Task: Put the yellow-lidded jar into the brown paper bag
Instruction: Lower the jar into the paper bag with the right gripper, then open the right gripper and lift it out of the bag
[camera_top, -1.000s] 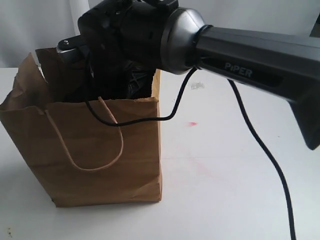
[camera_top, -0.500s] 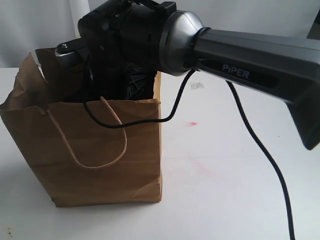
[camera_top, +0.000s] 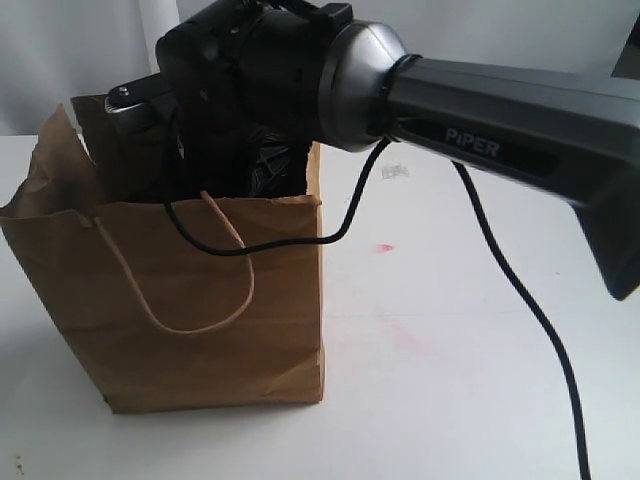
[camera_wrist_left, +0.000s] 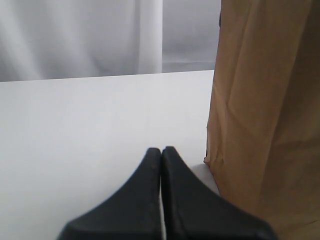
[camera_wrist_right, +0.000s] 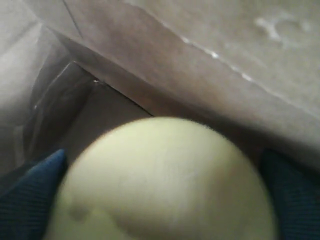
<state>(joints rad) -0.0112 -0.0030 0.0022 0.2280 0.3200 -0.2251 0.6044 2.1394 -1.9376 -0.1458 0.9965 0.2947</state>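
Over on the left, the left gripper (camera_wrist_left: 161, 155) sits low above the white surface (camera_wrist_left: 75, 125), its two black fingers pressed together with nothing between them. It is just beside the brown paper bag (camera_wrist_left: 265, 100) without touching it, which I take to mean it is parked out of the way, not bracing the bag.

The bag (camera_top: 200, 320) stands upright on its own, its torn top rim gaping. One cord handle (camera_top: 190, 290) hangs down the near face, so the mouth is unobstructed. That open mouth is why the approach comes from straight above.

Inside, the yellow-lidded jar (camera_wrist_right: 165, 175) fills the right wrist view, its lid a blurred pale-yellow disc. Creased paper walls rise behind it and the bag's floor lies beyond. The right gripper (camera_wrist_right: 162, 210) has a dark finger on either side of the lid, so it looks clamped on the jar. I cannot tell whether the jar's base has met the floor.

To the right, the right arm (camera_top: 520, 120) slants in from the edge with its wrist sunk into the opening. Its black cable (camera_top: 520, 290) droops over the bag's front and trails across the surface.
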